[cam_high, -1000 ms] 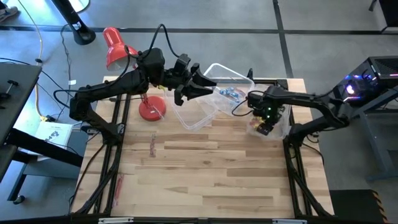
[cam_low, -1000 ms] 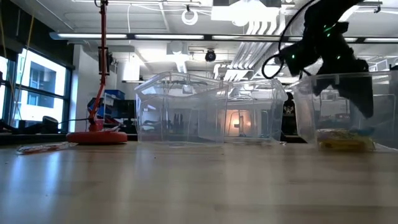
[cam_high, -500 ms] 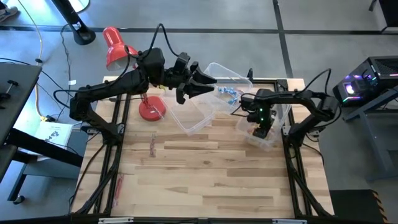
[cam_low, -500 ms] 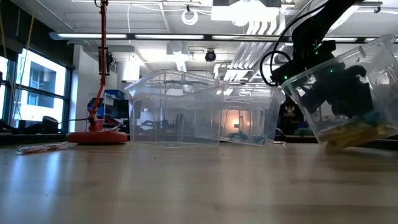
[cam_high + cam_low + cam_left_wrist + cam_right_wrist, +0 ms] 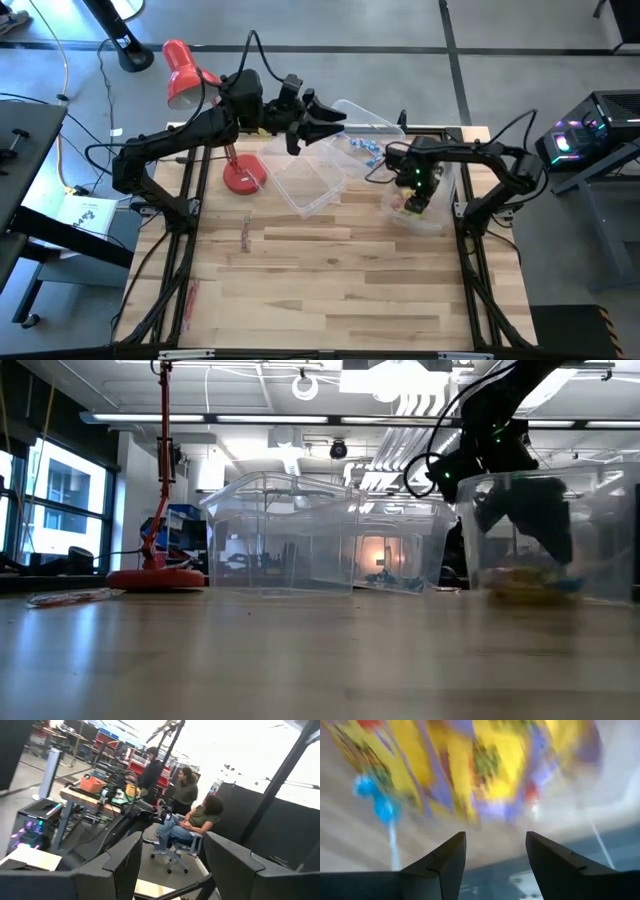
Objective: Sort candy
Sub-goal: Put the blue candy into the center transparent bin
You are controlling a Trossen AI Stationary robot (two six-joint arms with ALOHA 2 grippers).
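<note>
- High view: the left gripper (image 5: 325, 122) sits in the upper middle of the frame, over the rim of a clear bin (image 5: 310, 180), its fingers spread with nothing between them.
- The right gripper (image 5: 418, 200) reaches down into another clear bin (image 5: 440, 215) at right of centre, jaws apart around no candy that can be made out.
- Yellow packets (image 5: 405, 205) lie in that right bin; blue-wrapped pieces (image 5: 365, 148) lie in a third bin (image 5: 375, 125) at the top centre.
- Slim red sticks (image 5: 245, 235) lie loose on the wooden table (image 5: 330, 290) at left of centre, and another (image 5: 190, 297) near the lower left edge.
- A red desk lamp (image 5: 185, 80) stands at the upper left.
- Right wrist view: blurred yellow packets lie beyond the spread fingers (image 5: 445, 865), and one blue piece (image 5: 382, 805) off to the left.
- Left wrist view: people (image 5: 200, 815) sit in the room beyond.
</note>
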